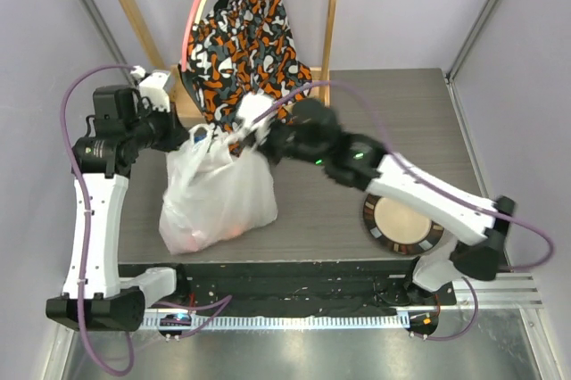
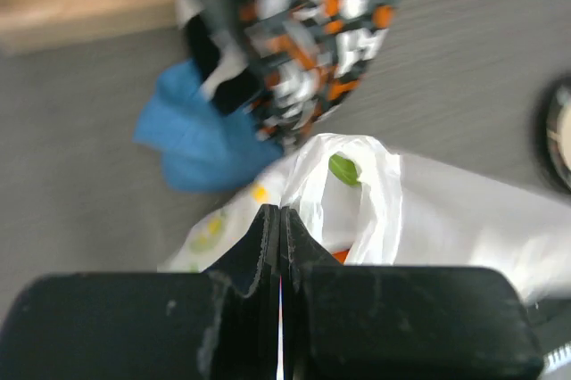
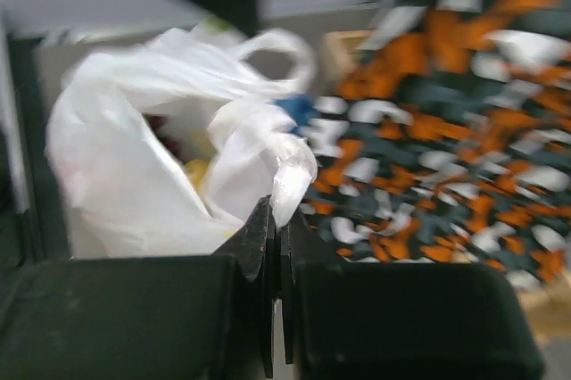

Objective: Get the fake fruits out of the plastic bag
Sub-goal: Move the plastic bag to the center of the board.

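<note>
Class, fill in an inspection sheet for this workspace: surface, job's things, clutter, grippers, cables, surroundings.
Surface: grey table, carrying the bag and a plate.
Job's things: plastic bag standing upright; fake fruits show inside it, none seen outside.
Clutter: plate, patterned cloth, blue cloth.
Grippers: left gripper and right gripper both shut on the bag's upper plastic.
Cables: purple cables loop along both arms.
Surroundings: wooden frame, pale walls.

Thin, crinkly, translucent plastic bag (image 1: 217, 193) at the matt black right gripper (image 3: 276, 219); soft printed cloth (image 3: 464, 112) just beyond it; matt grey table (image 1: 401, 112) below.
</note>
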Motion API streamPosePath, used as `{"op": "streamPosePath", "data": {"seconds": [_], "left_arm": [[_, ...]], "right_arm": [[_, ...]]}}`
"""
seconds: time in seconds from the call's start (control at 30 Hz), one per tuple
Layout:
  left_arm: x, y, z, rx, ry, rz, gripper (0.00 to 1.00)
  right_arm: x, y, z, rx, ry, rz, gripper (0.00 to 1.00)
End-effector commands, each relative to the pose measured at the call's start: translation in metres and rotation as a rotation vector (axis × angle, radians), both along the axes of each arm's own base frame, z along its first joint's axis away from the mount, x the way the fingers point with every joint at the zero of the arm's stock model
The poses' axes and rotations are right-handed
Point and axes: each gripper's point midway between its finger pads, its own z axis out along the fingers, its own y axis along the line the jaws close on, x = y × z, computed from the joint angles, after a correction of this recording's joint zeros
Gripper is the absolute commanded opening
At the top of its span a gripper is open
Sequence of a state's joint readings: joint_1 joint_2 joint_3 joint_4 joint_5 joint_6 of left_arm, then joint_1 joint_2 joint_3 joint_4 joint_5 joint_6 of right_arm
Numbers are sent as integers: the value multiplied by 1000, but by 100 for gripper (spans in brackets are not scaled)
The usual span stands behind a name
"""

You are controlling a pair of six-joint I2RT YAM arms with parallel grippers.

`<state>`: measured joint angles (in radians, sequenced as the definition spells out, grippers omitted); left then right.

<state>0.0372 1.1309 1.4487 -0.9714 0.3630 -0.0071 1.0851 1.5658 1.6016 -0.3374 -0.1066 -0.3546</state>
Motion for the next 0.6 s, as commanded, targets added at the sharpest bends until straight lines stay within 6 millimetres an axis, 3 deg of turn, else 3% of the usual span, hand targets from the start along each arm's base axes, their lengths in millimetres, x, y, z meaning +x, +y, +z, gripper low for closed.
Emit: {"op": "streamPosePath", "data": {"seconds": [0.0, 0.07, 0.1, 0.13, 0.17, 0.2, 0.23, 0.3, 0.33, 0.4, 0.43, 0.47, 0.53, 0.57], "left_arm": [[-19, -64, 67, -52, -217, -352, 0], [-19, -81, 94, -87, -273, -408, 0], [-8, -89, 95, -110, -257, -433, 0], [-6, -97, 121, -122, -318, -460, 0], [-1, -103, 130, -134, -328, -472, 0], [16, -112, 124, -139, -301, -490, 0], [16, -123, 146, -135, -360, -526, 0], [29, -138, 150, -132, -370, -558, 0], [44, -155, 139, -140, -335, -589, 0], [55, -173, 146, -136, -363, -622, 0], [70, -195, 127, -136, -320, -651, 0], [74, -205, 134, -140, -342, -670, 0], [81, -232, 123, -134, -321, -694, 0], [93, -245, 108, -128, -289, -692, 1]], "right_arm": [[77, -106, 62, 164, 18, -411, 1], [96, -149, 80, 209, -2, -531, 1], [115, -180, 85, 219, -20, -626, 1], [120, -198, 94, 239, -37, -666, 1], [125, -212, 96, 241, -48, -698, 1], [137, -236, 97, 237, -62, -764, 1], [140, -247, 97, 237, -70, -791, 1], [149, -267, 93, 223, -78, -842, 1], [156, -284, 87, 208, -78, -892, 1], [165, -302, 78, 191, -78, -949, 1], [173, -324, 71, 180, -74, -1013, 1], [179, -333, 65, 173, -65, -1042, 1], [187, -352, 60, 180, -50, -1098, 1], [190, -364, 59, 187, -43, -1120, 1]]}}
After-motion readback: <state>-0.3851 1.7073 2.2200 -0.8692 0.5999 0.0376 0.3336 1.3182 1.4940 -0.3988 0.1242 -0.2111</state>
